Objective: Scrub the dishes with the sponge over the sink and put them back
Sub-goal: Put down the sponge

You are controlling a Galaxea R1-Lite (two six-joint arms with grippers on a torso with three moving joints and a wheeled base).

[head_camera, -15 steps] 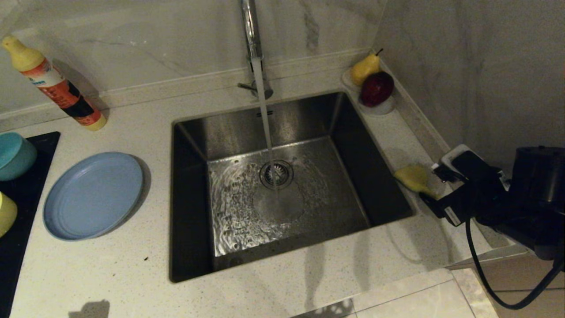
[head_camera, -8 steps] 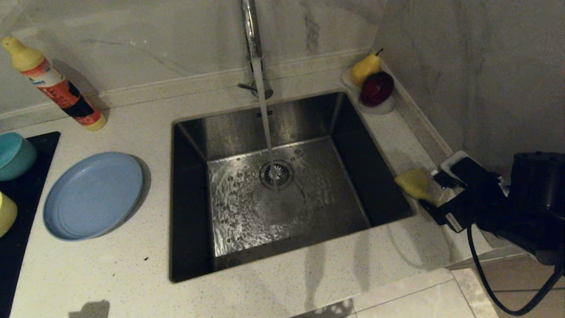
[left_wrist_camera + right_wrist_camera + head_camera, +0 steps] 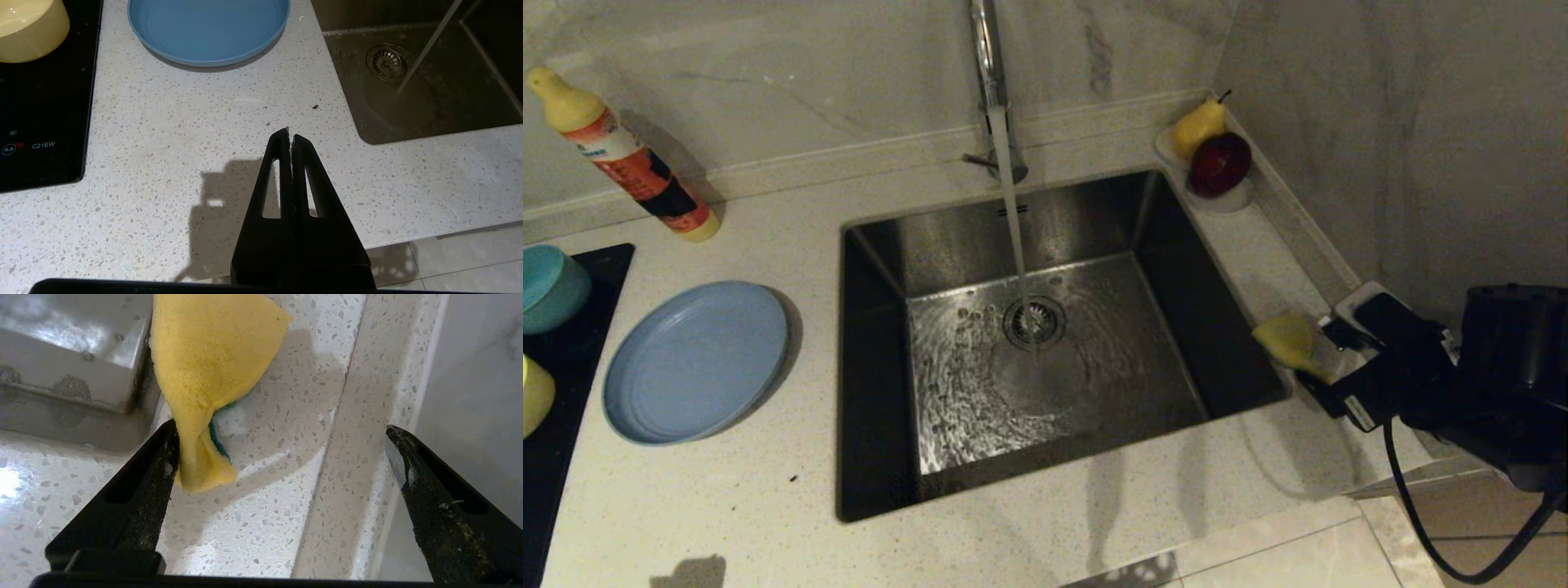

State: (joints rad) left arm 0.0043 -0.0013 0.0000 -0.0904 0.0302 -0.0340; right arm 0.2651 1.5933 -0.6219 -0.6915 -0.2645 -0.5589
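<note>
Sponge (image 3: 1286,339) lies crumpled on the counter at the sink's (image 3: 1045,359) right rim, touching one finger of the right gripper (image 3: 282,465), whose jaws stand spread wide. Judgement: centre the jaws over the sponge before closing, or it may slip into the basin. Left gripper (image 3: 290,136) hangs pressed together, idle, near the plate (image 3: 694,359).

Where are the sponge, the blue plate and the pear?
sponge (image 3: 212,355): right wrist view, on its yellow face.
blue plate (image 3: 694,361): head view, middle of its flat inside.
pear (image 3: 1197,126): head view, on its yellow body.
</note>
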